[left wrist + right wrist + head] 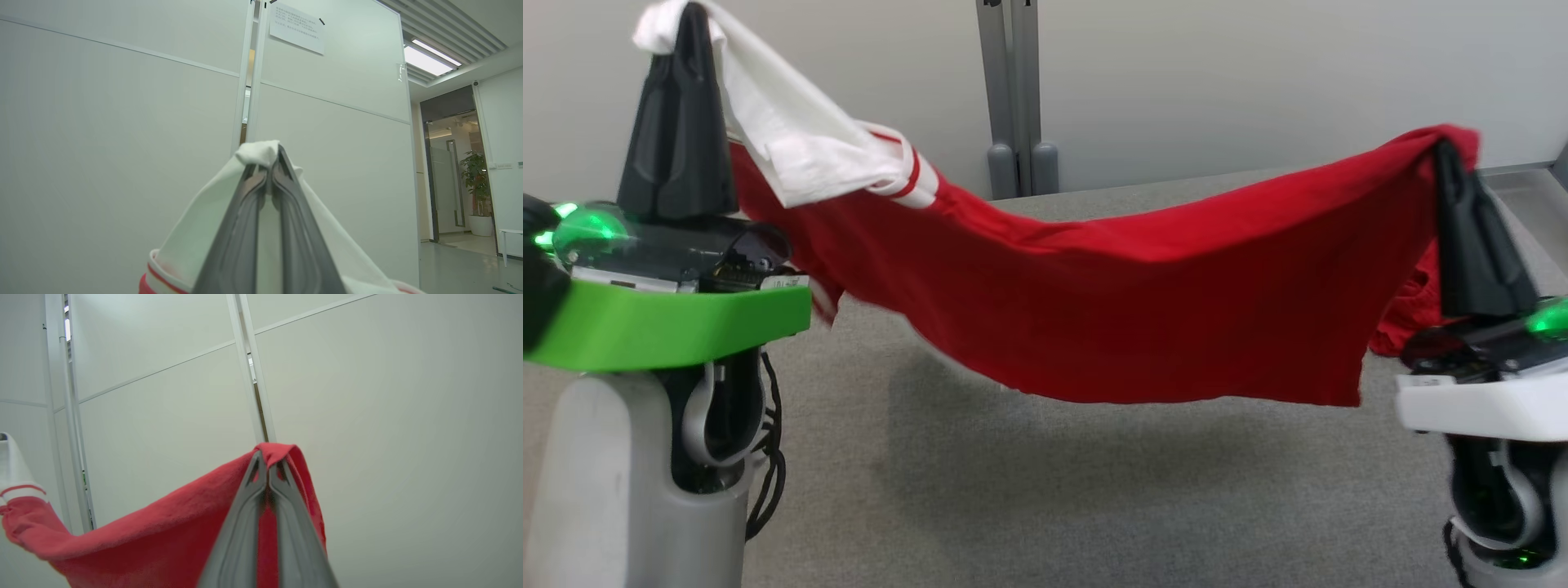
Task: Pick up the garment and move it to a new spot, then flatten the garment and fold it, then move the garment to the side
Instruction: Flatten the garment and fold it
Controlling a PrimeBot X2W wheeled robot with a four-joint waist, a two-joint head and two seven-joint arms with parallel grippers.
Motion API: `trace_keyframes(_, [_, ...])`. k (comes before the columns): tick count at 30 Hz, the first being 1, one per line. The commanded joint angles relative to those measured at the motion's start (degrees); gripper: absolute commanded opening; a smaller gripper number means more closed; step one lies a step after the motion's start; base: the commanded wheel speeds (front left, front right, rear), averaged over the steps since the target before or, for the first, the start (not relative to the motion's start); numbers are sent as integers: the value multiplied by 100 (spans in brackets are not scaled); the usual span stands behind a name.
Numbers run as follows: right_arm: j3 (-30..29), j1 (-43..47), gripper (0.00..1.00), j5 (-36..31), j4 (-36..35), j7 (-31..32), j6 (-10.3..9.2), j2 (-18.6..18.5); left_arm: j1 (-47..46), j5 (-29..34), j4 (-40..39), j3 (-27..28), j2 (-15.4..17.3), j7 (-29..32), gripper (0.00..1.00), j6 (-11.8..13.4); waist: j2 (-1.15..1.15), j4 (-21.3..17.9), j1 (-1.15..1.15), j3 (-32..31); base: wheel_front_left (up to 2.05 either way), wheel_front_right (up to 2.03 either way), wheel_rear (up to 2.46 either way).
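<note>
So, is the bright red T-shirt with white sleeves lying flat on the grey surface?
No, the bright red T-shirt hangs stretched between the left hand and the right hand, sagging in the air over the grey surface.

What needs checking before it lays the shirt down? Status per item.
1. Left claw shut on the white sleeve: ok.
2. Right claw shut on the garment at its red edge: ok.
3. Garment hanging above the grey surface: ok, there is shadow underneath.
4. Garment stretched taut: not ok, it sags in the middle.
5. Sleeve laid out: not ok, it is folded over the body.
6. Red bunch behind the right claw, part of this garment or not: cannot tell.
</note>
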Motion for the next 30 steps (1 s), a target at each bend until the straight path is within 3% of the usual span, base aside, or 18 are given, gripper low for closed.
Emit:
trace_keyframes(1, [-143, -8, 0, -65, -344, 124, 2, -33, -143, 12, -287, -28, 46, 86, 0, 19, 0, -114, 0, -71, 0, 0, 0])
trace_keyframes(9, [-854, -131, 0, 35, -1813, 780, 2, 19, -437, -286, -1530, -199, 83, 852, 0, 87, 0, -305, 0, -31, 0, 0, 0])
trace_keyframes(15, [-1002, 2, 0, 207, -1685, 1217, 2, 95, -546, -265, -1348, -165, 229, 1203, 0, 182, 0, -335, 0, 281, 0, 0, 0])
trace_keyframes(19, [-857, -207, 0, 336, -1158, 1300, 2, 44, -732, -332, -826, -92, 265, 1281, 0, 202, 0, -282, 0, 766, 0, 0, 0])
trace_keyframes(22, [-652, -854, 0, 332, -391, 1309, 2, -183, -1246, -224, -117, -47, 371, 1317, 0, 150, 0, -221, 0, 1306, 0, 0, 0])
trace_keyframes(30, [-124, -4166, 0, -278, 2481, 804, 2, -457, -3879, 626, 2412, -185, 635, 1028, 0, 131, 0, -176, 0, 2353, 0, 0, 0])
